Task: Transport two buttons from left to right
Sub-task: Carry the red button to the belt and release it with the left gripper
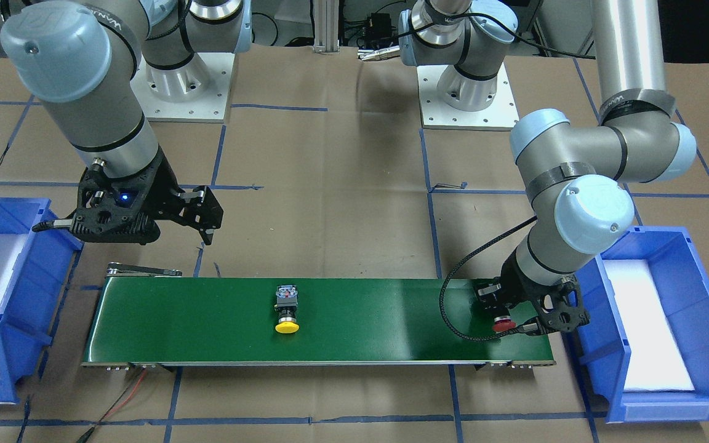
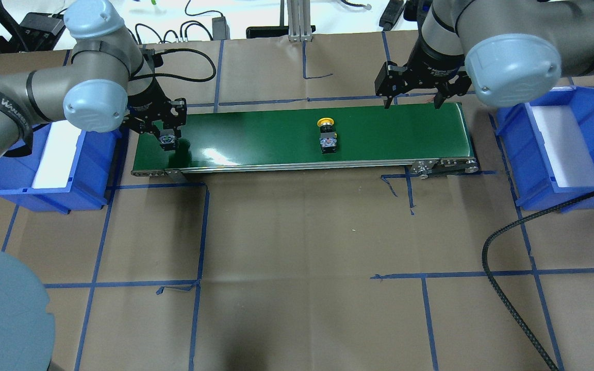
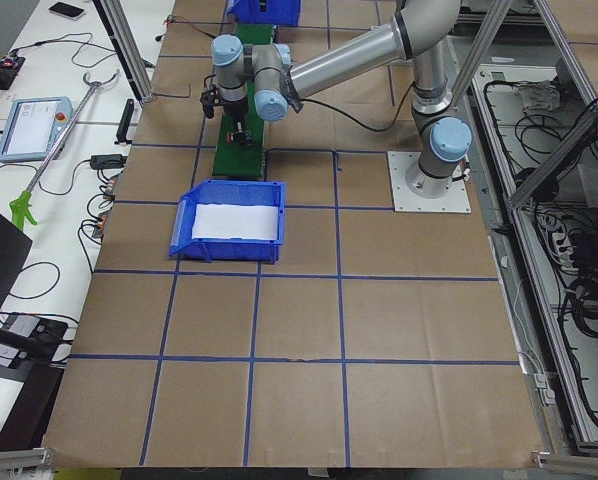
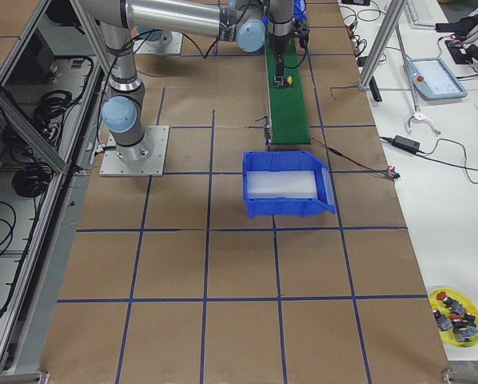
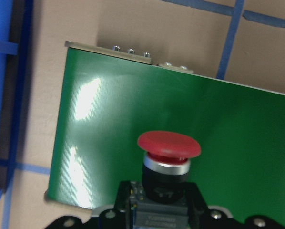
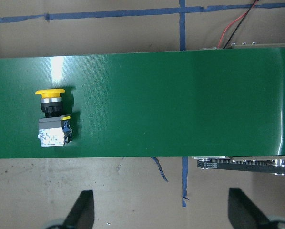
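Where the left gripper (image 2: 167,138) hangs: low over the left end of the long green conveyor belt (image 2: 256,139).
Grip of the left gripper: fingers drawn in on the grey boxy base of the red-capped push-button switch (image 5: 168,145). The jaws are narrow and the base fills the gap.
Pose of the red button: black collar and red mushroom cap jut forward past the fingertips, over the green surface. Contact with the belt cannot be told.
State of the right gripper (image 2: 413,99): jaws spread wide with nothing between them. It hovers above the belt's right end, clear of the surface.
Lie of the yellow-capped push-button switch (image 6: 52,121): on its side near mid-belt, cap toward the operators' side, grey-white base toward the robot. It is well apart from both grippers.
Between the grippers: the yellow button lies on the belt's run.
Black braided cable (image 1: 450,301): loops from the left wrist down over the belt, just inward of the left gripper.
Blue plastic bin with white liner (image 2: 529,154): just past the belt's right end.
Second blue bin (image 2: 91,170): just beside the belt's left end, near the left gripper.
Brown paper table cover with blue tape grid (image 2: 297,247): under belt and bins.
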You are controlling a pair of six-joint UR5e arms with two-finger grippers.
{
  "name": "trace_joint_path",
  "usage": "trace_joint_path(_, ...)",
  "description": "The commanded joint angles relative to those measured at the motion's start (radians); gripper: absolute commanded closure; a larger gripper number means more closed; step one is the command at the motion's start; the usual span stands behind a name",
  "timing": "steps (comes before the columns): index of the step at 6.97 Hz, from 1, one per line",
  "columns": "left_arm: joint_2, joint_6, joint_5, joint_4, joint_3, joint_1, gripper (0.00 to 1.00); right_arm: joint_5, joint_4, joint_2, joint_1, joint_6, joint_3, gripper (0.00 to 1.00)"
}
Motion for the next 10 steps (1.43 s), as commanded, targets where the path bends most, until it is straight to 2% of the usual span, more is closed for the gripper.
trace_joint_path(1,-0.016,0.000,0.003,0.053,-0.012,0.000,0.91,0.003,-0.020,0.012,0.000,0.001,-0.020,0.00)
trace_joint_path(2,-0.017,0.000,0.000,0.053,-0.025,0.000,0.66,-0.001,-0.018,0.012,0.000,-0.001,-0.031,0.00)
trace_joint_path(3,-0.016,-0.001,-0.004,0.059,-0.030,0.000,0.01,-0.003,-0.016,0.012,0.000,-0.002,-0.032,0.00)
trace_joint_path(5,0.010,0.002,-0.007,0.044,0.007,0.006,0.00,-0.001,-0.016,0.013,0.000,-0.001,-0.046,0.00)
trace_joint_path(6,0.022,0.005,-0.009,-0.018,0.052,0.005,0.00,-0.003,-0.015,0.017,0.000,-0.002,-0.049,0.00)
trace_joint_path(9,0.133,0.057,-0.009,-0.356,0.172,-0.021,0.00,0.003,-0.036,0.061,0.002,-0.001,-0.029,0.00)
trace_joint_path(10,0.203,0.124,-0.006,-0.420,0.173,-0.050,0.00,0.000,-0.120,0.097,0.005,0.001,-0.029,0.00)
